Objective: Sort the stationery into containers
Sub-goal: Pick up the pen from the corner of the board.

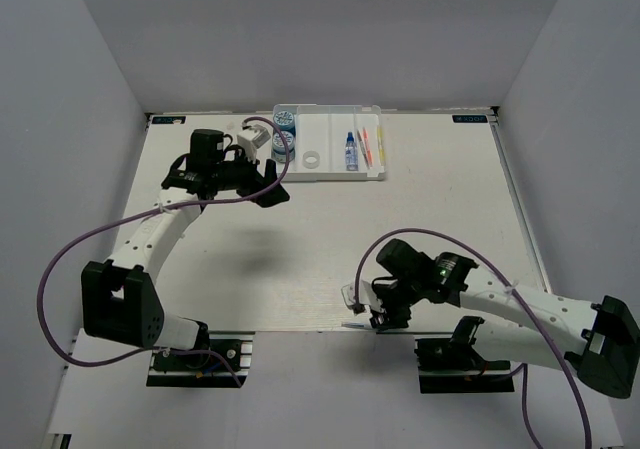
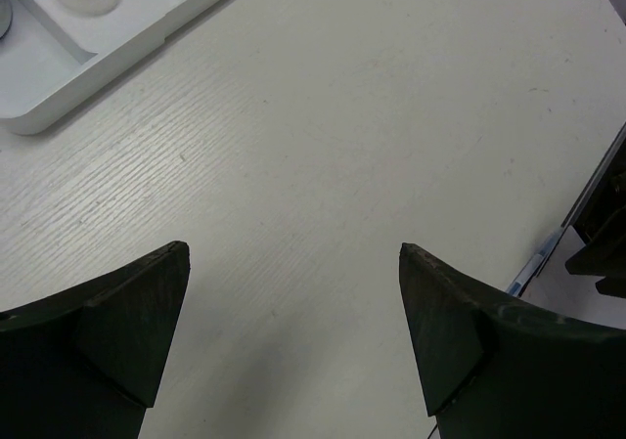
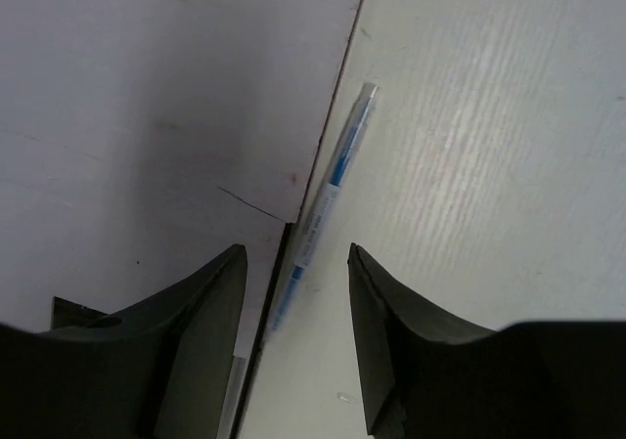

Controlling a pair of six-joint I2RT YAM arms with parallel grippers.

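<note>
1. The white shallow rectangular plastic tray [image 1: 330, 174] sits at the far edge of the pale wood-grain bench [image 1: 330, 249], near the back wall.
2. Two round blue-and-white patterned tape rolls [image 1: 284, 120] lie at the tray's left end, with a white tape ring [image 1: 312, 157] just to their right.
3. Further right lies a clear blue-capped glue bottle [image 1: 351, 151]. A thin pink pen [image 1: 365, 144] and a thin yellow-green pen [image 1: 380, 147] lie side by side at the right end.
4. The left hand [image 1: 275, 184] hangs over the bench just in front of the tray's near-left corner. It is released and grasps nothing, and only bare bench shows in the wide gap between its dark fingers [image 2: 127, 331].
5. In the left wrist view, the tray's near rim [image 2: 59, 107] is at the upper left. From there the bench runs bare across to the right-hand side.
6. A thin clear pen with a blue core [image 3: 333, 180] lies outside the tray, at the bench's near edge. It runs almost parallel to the lip, and its lower end reaches the lip.
7. Beyond that lip is a lower grey-white surface [image 3: 147, 97].
8. The right hand [image 3: 295, 251] is released and straddles the pen's lower end. One of its fingers [image 3: 196, 322] is over the lower surface and the other is over the bench; neither touches the pen.
9. In the top view, the middle of the bench between the two hands is open.
</note>
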